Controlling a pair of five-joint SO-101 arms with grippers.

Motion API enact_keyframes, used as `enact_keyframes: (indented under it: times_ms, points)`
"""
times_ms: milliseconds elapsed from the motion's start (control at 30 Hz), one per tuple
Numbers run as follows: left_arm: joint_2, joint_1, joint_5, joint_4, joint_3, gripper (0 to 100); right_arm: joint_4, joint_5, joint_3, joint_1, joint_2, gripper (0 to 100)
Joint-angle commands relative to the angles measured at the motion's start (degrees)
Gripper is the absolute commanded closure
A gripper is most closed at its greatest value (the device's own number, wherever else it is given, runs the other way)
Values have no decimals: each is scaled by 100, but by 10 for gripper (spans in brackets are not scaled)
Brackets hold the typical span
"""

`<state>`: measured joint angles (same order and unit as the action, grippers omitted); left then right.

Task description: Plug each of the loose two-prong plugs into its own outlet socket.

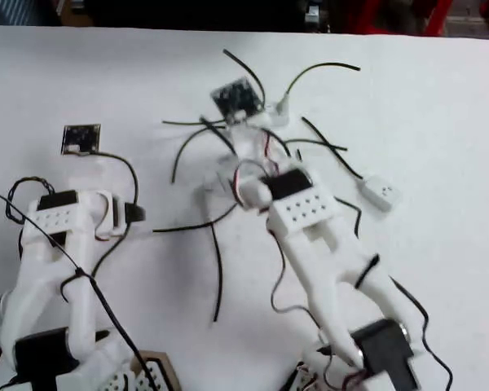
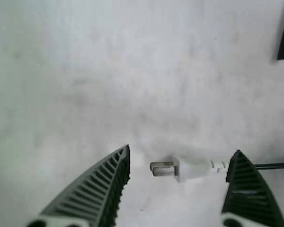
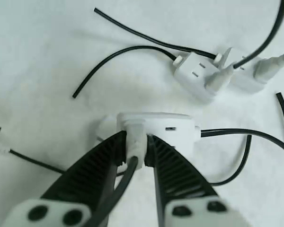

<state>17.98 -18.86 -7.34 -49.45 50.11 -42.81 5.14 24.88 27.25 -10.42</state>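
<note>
**White tabletop, black cords: one plug gripped, one lying loose**

White tabletop point(image 1: 440, 98) beneath both arms, crossed by black cords point(image 1: 218, 269), with a dark strip of room along the far edge.

Right hand point(image 3: 136, 140): narrow, clamped on a white two-prong plug point(image 3: 135, 153), its black cord dropping back between the ribbed fingers point(image 3: 92, 175). Plug nose pressed into a white outlet block point(image 3: 165, 127); prongs hidden, so impossible to tell how deep. Near that block, a second outlet socket point(image 3: 194, 71) with an inserted plug point(image 3: 221, 75) in its face, and just beside it another white plug point(image 3: 270, 67), its front end hidden.

Left hand point(image 2: 181, 151): spread wide, low over bare tabletop. Between the two dark fingers point(image 2: 104, 189), a loose two-prong plug point(image 2: 191, 169), flat on the surface, prongs aimed at one finger, cord end close by the other.

From above: a lone outlet socket point(image 1: 381, 191) on its own cord, out past the right arm and well apart from the central tangle. On the left arm's wrist, a small dark square camera board; a second square board on the right arm's wrist, above the cords.
</note>
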Motion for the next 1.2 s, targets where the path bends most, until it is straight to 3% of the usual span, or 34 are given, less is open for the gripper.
enact_keyframes:
  times_ms: [0, 133, 367, 533, 700, 900, 1033, 1167]
  points:
    - [251, -57, -53, 79, -26, 680, 66, -273, -1064, -75, 690, 941]
    - [242, -57, -53, 79, -26, 680, -136, -334, -1705, -259, 1473, 811]
    - [242, -57, -53, 79, -18, 680, -1719, -290, -2374, -1068, 796, 854]
    - [242, -57, -53, 79, -18, 680, -2686, 835, -2338, -2211, 347, 854]
    - [242, -48, -53, 79, -18, 680, -2967, 1776, -2171, -3196, 488, 854]
    - [242, -48, -53, 79, -18, 680, -2949, 2910, -1846, -3793, 1226, 800]
    - [242, -48, -35, 79, -18, 680, -2949, 3393, -1952, -4004, 1859, 717]
    - [242, -48, -26, 79, -18, 680, -2949, 3552, -2374, -4040, 2440, 714]
